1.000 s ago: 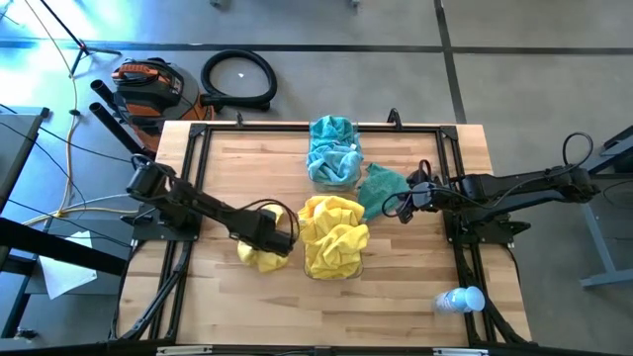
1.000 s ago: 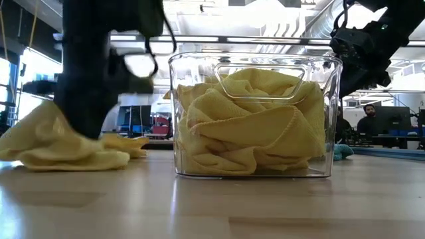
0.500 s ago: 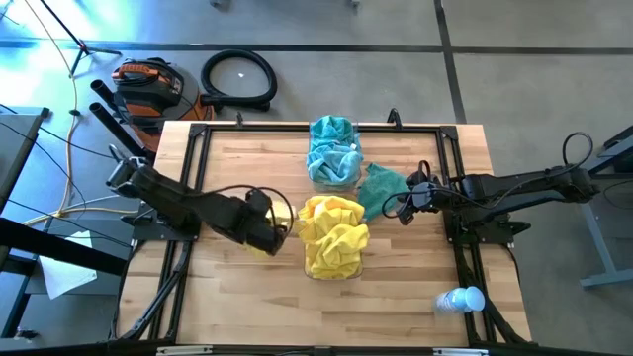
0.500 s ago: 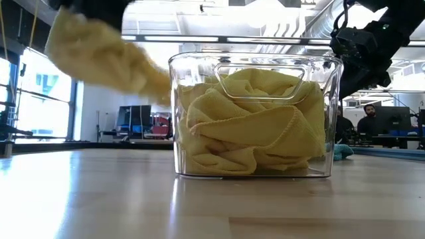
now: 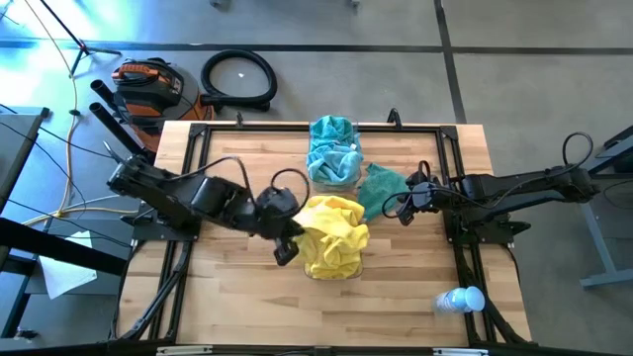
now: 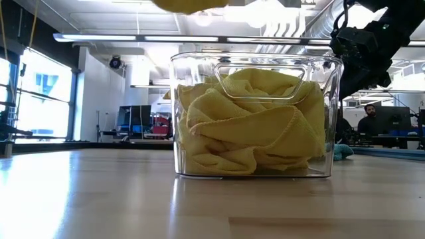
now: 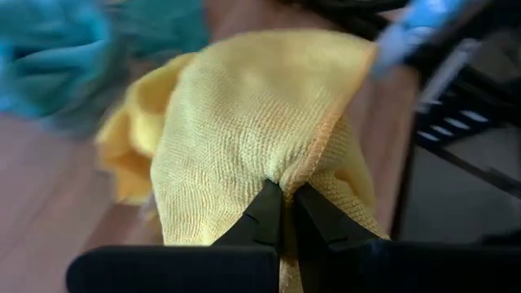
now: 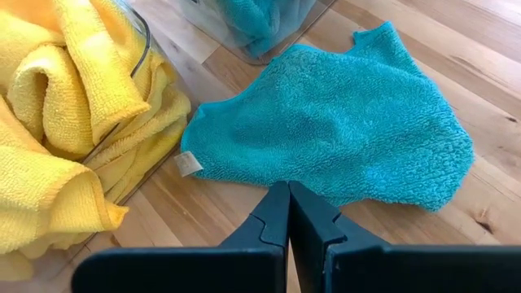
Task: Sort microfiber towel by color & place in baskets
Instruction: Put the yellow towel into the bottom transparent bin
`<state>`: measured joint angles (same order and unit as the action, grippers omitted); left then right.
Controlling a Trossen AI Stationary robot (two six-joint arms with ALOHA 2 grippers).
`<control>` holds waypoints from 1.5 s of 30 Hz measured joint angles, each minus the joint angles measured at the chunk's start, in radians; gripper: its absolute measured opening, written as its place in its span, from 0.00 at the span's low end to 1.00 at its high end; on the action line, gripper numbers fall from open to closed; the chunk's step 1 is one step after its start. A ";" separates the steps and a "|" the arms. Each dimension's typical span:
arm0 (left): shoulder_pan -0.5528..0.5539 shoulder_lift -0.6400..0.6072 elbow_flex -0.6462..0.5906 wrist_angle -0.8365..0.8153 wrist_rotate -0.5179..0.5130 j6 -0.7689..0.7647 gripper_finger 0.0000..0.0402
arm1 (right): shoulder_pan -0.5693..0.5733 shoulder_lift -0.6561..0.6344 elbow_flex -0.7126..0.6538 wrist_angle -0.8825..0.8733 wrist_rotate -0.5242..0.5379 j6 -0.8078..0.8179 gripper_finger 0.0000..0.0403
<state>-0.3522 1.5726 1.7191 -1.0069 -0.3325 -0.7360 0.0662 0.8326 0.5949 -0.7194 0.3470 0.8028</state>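
Note:
My left gripper [image 5: 296, 227] is shut on a yellow microfiber towel [image 7: 260, 122] and holds it up beside the left wall of the near clear basket [image 6: 255, 113]. That basket is heaped with yellow towels [image 5: 333, 237]. In the low view the held towel [image 6: 189, 5] shows well above the basket's rim. The far basket [image 5: 333, 153] holds teal towels. A loose teal towel [image 8: 342, 122] lies flat on the wood between the baskets and my right gripper [image 5: 404, 205]. That gripper is shut and hovers above the table [image 8: 286, 203]. My left gripper pinches a bunched fold of the yellow towel [image 7: 285, 175] between its two fingers [image 7: 264, 216]. The fingers slant downward from the table's left side. The cloth spreads slack beyond the fingertips and is lifted clear of the table.
A white plastic bottle [image 5: 462, 299] lies at the near right corner. Black frame rails [image 5: 193, 188] run along the table's edges. Bare wood lies left of and in front of the yellow basket. A person [image 6: 367, 119] sits far off in the room behind.
My left gripper has risen from the table left of the yellow basket and moved right toward that basket, rolling its wrist. The yellow towel, which lay in a heap on the wood, is now lifted clear and hangs well above the basket's rim.

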 joint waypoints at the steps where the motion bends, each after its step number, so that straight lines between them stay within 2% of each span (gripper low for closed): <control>1: 0.015 0.005 0.000 0.026 0.035 0.025 0.00 | 0.000 0.000 0.000 0.000 0.000 0.000 0.00; 6: 0.106 0.079 0.000 0.089 0.271 0.095 0.00 | 0.000 0.000 0.000 0.002 0.000 0.000 0.00; 12: 0.204 0.216 -0.001 0.085 0.526 0.128 0.00 | 0.000 0.000 0.000 0.006 -0.002 0.007 0.00; 16: 0.243 0.294 -0.001 0.085 0.596 0.102 0.00 | 0.000 0.000 0.000 0.006 -0.013 0.007 0.00; 21: 0.284 0.368 -0.001 0.120 0.621 0.058 0.00 | 0.000 0.000 0.000 0.006 -0.015 0.007 0.00; 26: 0.304 0.412 -0.001 0.250 0.615 0.040 0.00 | 0.000 0.000 0.000 0.006 -0.015 0.007 0.00; 29: 0.307 0.432 -0.001 0.328 0.587 0.040 0.00 | 0.000 0.000 0.000 0.006 -0.015 0.007 0.00; 34: 0.295 0.450 -0.001 0.331 0.528 0.040 0.01 | 0.000 0.000 0.000 0.005 -0.015 0.007 0.00; 38: 0.291 0.448 -0.001 0.333 0.521 0.066 0.07 | 0.000 0.000 0.000 0.005 -0.015 0.003 0.00; 45: 0.297 0.443 -0.001 0.338 0.521 0.065 0.24 | 0.000 0.000 0.000 0.005 -0.015 0.001 0.00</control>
<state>-0.0547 2.0159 1.7181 -0.6694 0.1889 -0.6706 0.0661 0.8328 0.5949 -0.7143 0.3321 0.8036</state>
